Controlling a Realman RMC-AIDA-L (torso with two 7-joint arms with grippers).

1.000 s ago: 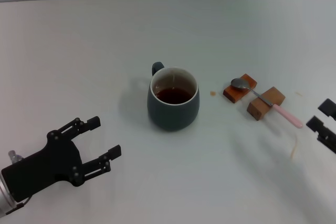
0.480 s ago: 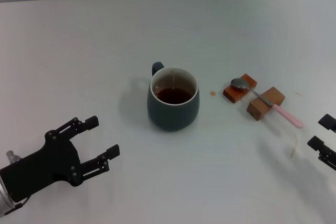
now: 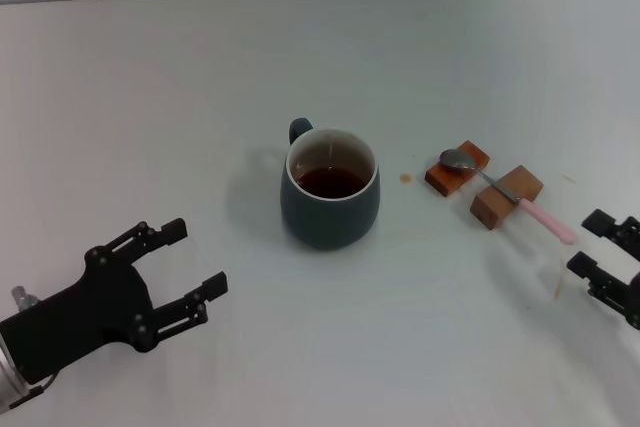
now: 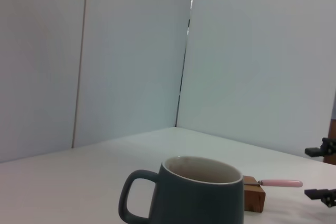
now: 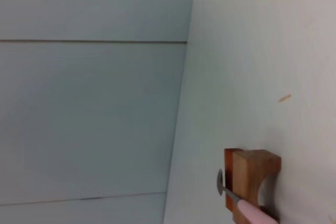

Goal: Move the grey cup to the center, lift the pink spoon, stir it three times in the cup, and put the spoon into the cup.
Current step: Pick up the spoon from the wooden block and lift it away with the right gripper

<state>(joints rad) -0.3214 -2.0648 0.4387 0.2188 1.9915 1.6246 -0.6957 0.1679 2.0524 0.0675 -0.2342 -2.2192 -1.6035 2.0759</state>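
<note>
The grey cup [image 3: 330,190] with dark liquid stands near the table's middle, handle to the back left; it also shows in the left wrist view [image 4: 191,192]. The pink spoon [image 3: 505,195] lies across two wooden blocks [image 3: 485,185] to the cup's right, bowl toward the cup, pink handle pointing front right. It shows too in the left wrist view [image 4: 281,183] and the right wrist view [image 5: 252,213]. My left gripper [image 3: 195,262] is open and empty, front left of the cup. My right gripper [image 3: 592,242] is open at the right edge, just beyond the spoon's handle end, apart from it.
The white table [image 3: 200,77] meets a tiled wall at the back. A small brown drip [image 3: 405,178] lies between the cup and the blocks. A faint yellowish streak [image 3: 560,287] marks the table near my right gripper.
My right gripper dropped back toward the front right edge, then came in toward the spoon's handle end. My left gripper shifted only slightly. The cup and spoon have not moved.
</note>
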